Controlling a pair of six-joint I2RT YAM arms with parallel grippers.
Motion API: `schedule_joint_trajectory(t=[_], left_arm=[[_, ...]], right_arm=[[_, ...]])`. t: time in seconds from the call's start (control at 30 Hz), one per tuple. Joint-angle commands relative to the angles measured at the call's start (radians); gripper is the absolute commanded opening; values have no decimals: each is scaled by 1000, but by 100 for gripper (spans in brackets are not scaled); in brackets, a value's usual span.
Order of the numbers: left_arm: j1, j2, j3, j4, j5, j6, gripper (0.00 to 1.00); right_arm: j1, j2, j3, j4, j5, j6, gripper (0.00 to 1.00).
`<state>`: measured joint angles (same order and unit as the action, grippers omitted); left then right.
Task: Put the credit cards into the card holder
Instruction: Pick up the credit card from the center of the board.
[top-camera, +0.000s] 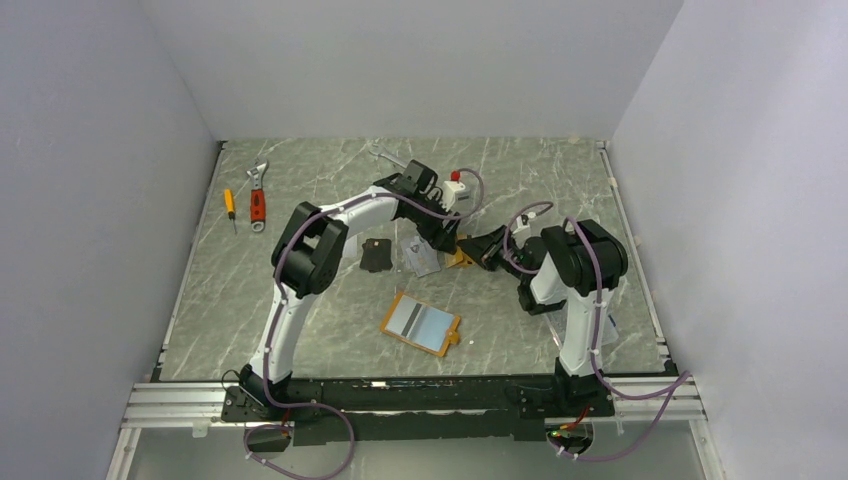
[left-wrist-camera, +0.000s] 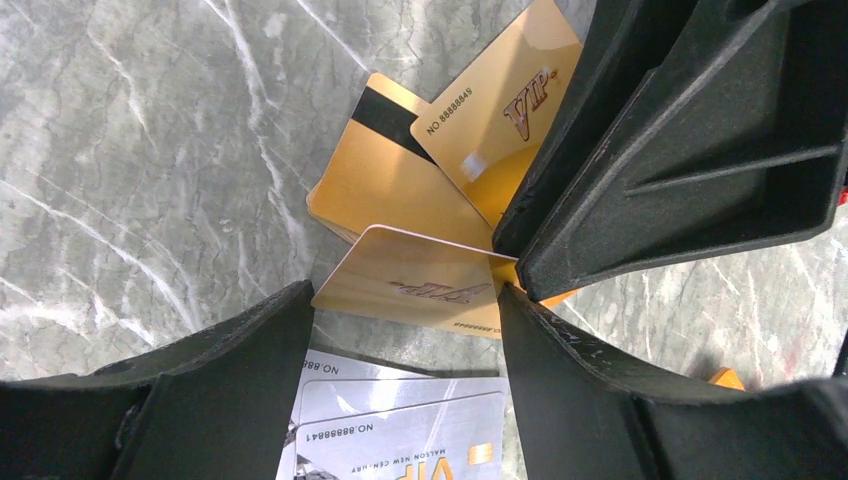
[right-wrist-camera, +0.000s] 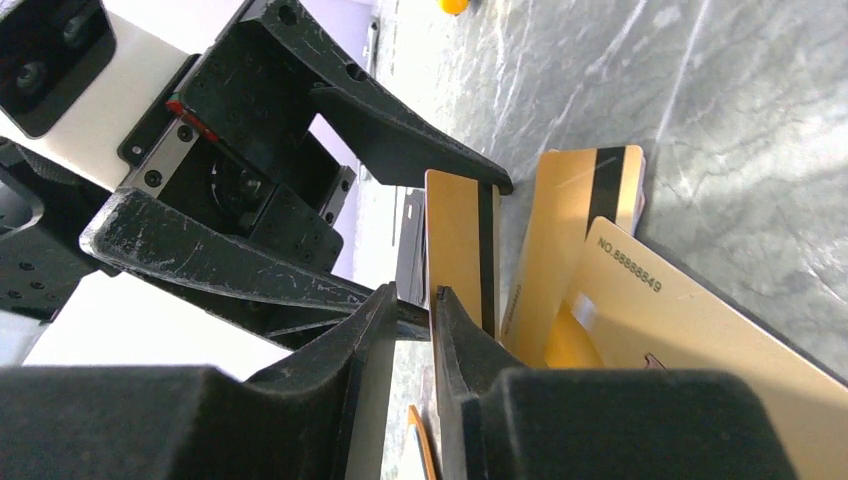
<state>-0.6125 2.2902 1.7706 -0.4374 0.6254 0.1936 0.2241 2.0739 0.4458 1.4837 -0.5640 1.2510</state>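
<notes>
Left gripper (left-wrist-camera: 405, 300) holding gold "VIP" card (left-wrist-camera: 420, 285), right gripper (right-wrist-camera: 412, 330) slightly open at its edge

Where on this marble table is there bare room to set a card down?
Bare marble lies between the open orange leather card holder and the red-handled wrench, and along the far edge. It is crowded mid-table, where both grippers meet over the gold plastic cards and silver cards.

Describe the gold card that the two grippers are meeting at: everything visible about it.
The lifted gold card is thin glossy plastic with a dark VIP script on one face and a black stripe on the other. It is raised on edge above two gold cards lying on the marble table. The right gripper is slightly open around one edge; the left gripper holds the card, its fingers against two opposite edges.
</notes>
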Motion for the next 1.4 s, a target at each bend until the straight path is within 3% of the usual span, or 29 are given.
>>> schedule_joint_trajectory(t=[0.0, 0.23, 0.4, 0.5, 0.73, 0.87, 1.03, 1.1, 1.37], left_arm=[[2, 10, -30, 22, 34, -27, 73], [34, -18, -62, 46, 97, -45, 73], [57, -33, -93, 67, 135, -48, 73], [60, -42, -109, 76, 145, -47, 73], [62, -41, -115, 81, 155, -49, 73], [68, -54, -111, 80, 166, -55, 73], [97, -112, -76, 43, 183, -76, 84], [111, -156, -81, 44, 190, -98, 99], [175, -273, -130, 58, 284, -235, 99]], right_arm=[[42, 92, 5, -11, -86, 20, 24], [46, 37, 22, -205, -79, -67, 25], [49, -76, 50, -464, -50, -203, 26], [48, -112, 75, -559, -35, -247, 19], [49, -122, 80, -552, -44, -242, 0], [50, -124, 70, -501, -55, -215, 0], [50, -215, 85, -569, -43, -243, 0], [50, -275, 98, -644, -29, -283, 0], [50, -491, 170, -932, 34, -431, 0]])
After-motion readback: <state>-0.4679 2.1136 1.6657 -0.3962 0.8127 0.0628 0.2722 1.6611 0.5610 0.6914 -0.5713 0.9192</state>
